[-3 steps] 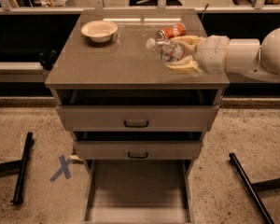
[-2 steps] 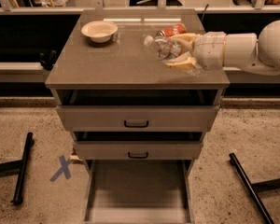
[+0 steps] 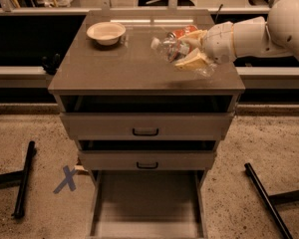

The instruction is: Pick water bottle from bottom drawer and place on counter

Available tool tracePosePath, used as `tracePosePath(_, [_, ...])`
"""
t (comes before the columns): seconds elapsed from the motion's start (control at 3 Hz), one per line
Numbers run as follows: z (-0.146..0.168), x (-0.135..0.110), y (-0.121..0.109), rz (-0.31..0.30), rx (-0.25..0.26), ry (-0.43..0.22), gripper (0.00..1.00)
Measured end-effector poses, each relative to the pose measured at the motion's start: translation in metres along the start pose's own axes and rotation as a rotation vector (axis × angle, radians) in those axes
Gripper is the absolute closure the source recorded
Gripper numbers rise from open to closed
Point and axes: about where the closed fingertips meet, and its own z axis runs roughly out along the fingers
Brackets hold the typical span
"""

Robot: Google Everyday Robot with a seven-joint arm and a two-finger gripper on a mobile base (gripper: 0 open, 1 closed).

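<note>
the gripper [image 3: 188, 49] reaches in from the right above the counter [image 3: 114, 66], its fingers clamped around the water bottle [image 3: 165, 46], which is tilted with its cap to the left. a red can [image 3: 182, 32] sits just behind it. the bottom drawer [image 3: 147, 203] stands open.

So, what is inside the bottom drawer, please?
Only bare floor shows in the bottom drawer; its back is hidden. The gripper holds the water bottle over the counter.

Speckled beige floor [image 3: 271, 143]; blue tape cross [image 3: 67, 179]; black stand legs [image 3: 24, 178] each side. Behind, apparently dark shelving [image 3: 20, 44]. Gripper [image 3: 190, 49] clasps water bottle [image 3: 165, 46] over counter [image 3: 114, 69].
</note>
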Motion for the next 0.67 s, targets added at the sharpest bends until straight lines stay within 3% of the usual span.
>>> tracePosePath(0.33, [0.004,0.007,-0.003,0.017,-0.031,0.040,1.00])
tracePosePath(0.67, [0.007,0.018,-0.005,0.065,-0.023,0.032,1.00])
